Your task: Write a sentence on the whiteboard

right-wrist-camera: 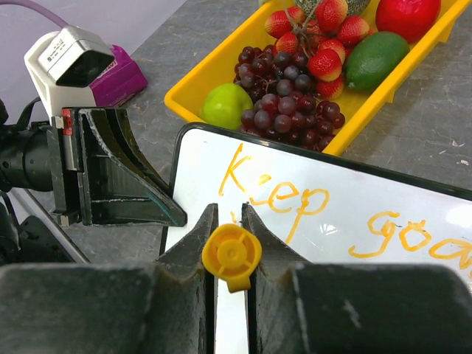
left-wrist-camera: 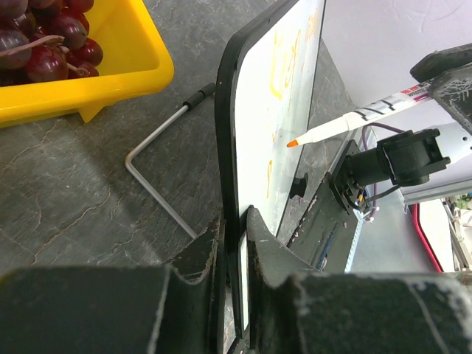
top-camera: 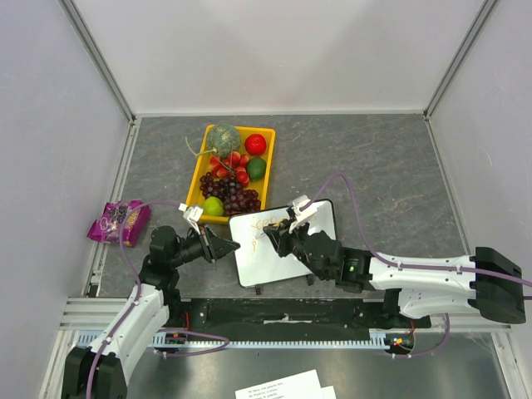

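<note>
The whiteboard (top-camera: 264, 259) before the tray (top-camera: 196, 179)
On the worktop (top-camera: 374, 166): left hand (top-camera: 233, 247) at its left edge, right hand (top-camera: 281, 237) with a marker (left-wrist-camera: 354, 118) over its face, packet (top-camera: 119, 221) left of the tray.

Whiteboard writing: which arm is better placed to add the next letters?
Right. The right gripper holds the marker, tip near the whiteboard; the left gripper clamps the board's edge.

Left gripper (left-wrist-camera: 236, 225) pinches the whiteboard (left-wrist-camera: 287, 110) edge (jaws tight); right gripper (right-wrist-camera: 229, 215) clamps a marker (right-wrist-camera: 231, 255).
</note>
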### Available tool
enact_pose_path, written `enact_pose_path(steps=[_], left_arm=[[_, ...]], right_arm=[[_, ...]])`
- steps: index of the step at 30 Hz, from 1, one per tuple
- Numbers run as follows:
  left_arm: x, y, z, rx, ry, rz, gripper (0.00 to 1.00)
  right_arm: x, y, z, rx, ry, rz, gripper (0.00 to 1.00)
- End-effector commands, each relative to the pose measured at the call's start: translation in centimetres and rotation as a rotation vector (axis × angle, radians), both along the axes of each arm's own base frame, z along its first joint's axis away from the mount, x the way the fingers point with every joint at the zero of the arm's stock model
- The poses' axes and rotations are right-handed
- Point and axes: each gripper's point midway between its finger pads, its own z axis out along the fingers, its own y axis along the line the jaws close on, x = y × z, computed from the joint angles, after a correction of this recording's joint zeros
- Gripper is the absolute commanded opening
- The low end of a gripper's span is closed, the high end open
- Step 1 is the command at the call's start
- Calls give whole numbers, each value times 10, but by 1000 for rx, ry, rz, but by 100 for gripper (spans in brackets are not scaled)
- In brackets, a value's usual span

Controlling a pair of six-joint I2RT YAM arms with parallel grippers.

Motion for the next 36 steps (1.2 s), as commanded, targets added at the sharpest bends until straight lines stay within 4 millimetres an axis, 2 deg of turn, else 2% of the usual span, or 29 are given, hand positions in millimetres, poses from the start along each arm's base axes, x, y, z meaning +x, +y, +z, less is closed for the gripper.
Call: enact_pose_path(steps=[1, 7, 30, 36], left_arm=[[6, 2, 3, 18, -57, 18, 2], [6, 2, 3, 18, -57, 18, 2], [6, 2, 3, 18, -57, 18, 2], [6, 2, 3, 17, -57, 18, 2]], right_arm=[[0, 1, -5, 12, 16, -3, 0], [-1, 4, -15, 2, 28, 3, 0], [-12, -11, -45, -48, 91, 25, 0], [-10, -11, -41, -34, 86, 11, 0]])
